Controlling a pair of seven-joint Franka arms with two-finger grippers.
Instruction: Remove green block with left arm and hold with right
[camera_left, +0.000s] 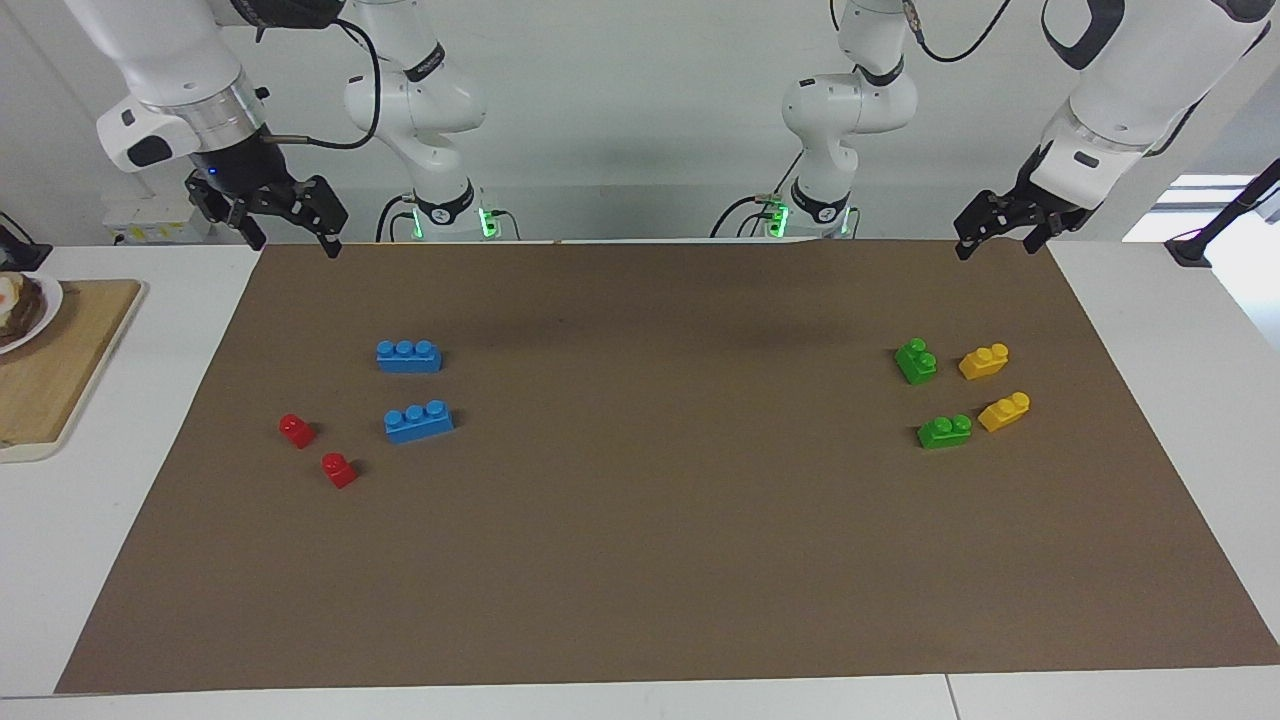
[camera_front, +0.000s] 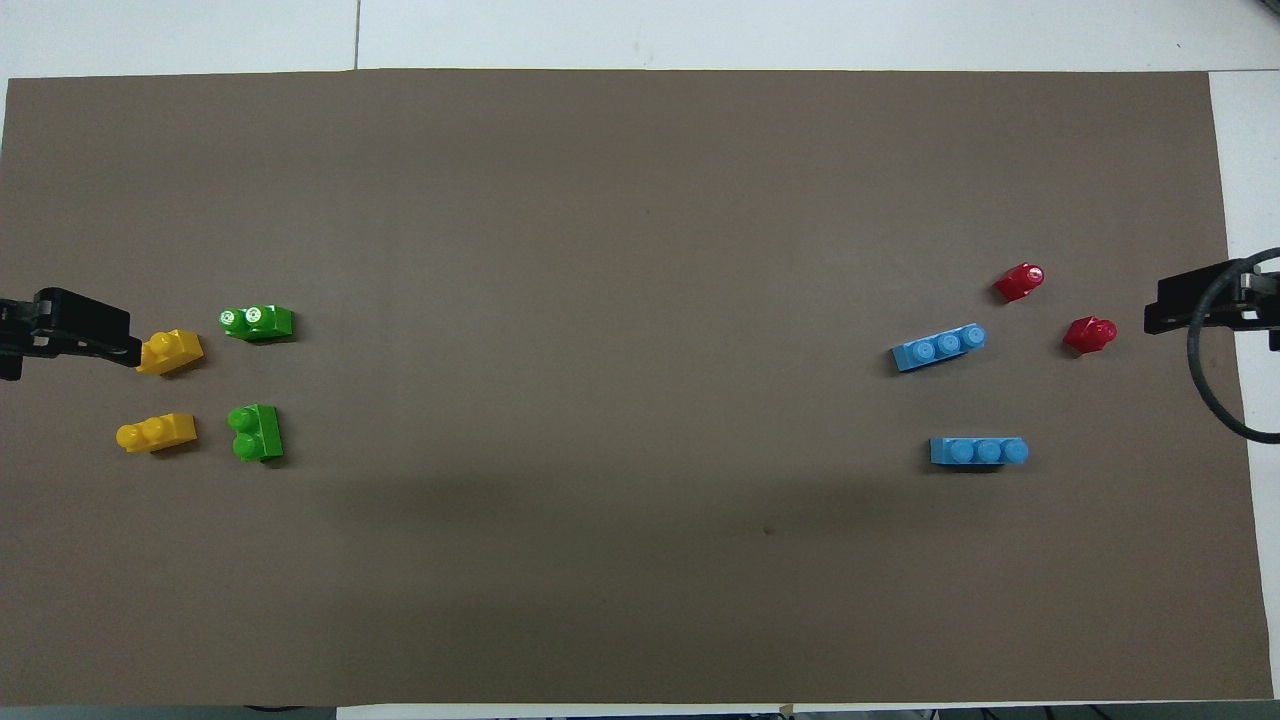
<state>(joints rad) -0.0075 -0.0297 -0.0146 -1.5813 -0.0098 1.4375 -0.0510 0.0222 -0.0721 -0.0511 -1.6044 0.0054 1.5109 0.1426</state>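
Left gripper (camera_left: 1000, 232): jaws parted, nothing between them, raised over the mat's edge at the left arm's end of the desk. Right gripper (camera_left: 290, 225): jaws spread wide, empty, raised over the mat's edge at the right arm's end. Both arms wait, clear of every brick.

Under the left gripper's end lie four two-stud bricks in a loose square. In the overhead view one green block (camera_front: 257, 322) sits at about 12 o'clock from the other green block (camera_front: 256, 433), which is nearer the robots. Neither is stacked on anything or touching its neighbour. A yellow brick (camera_front: 170, 351) lies at 9 o'clock of the farther green one, another yellow brick (camera_front: 156, 433) at 9 o'clock of the nearer one. Seen from above, the raised left gripper's tip overlaps the edge of the farther yellow brick.

At the right arm's end: two blue bricks, one (camera_front: 938, 347) farther from the robots, one (camera_front: 979, 451) nearer, well apart from each other. Two small red bricks, (camera_front: 1019, 281) and (camera_front: 1089, 333), lie toward the desk's end from them.

Surface: brown mat (camera_left: 650, 520) covering most of a white desk (camera_left: 1180, 330). Middle of mat bare. Off the mat, at the right arm's end, a wooden board (camera_left: 60, 370) with a plate (camera_left: 40, 305) of food at its corner. Plain white wall (camera_left: 640, 110) at the robots' backs.
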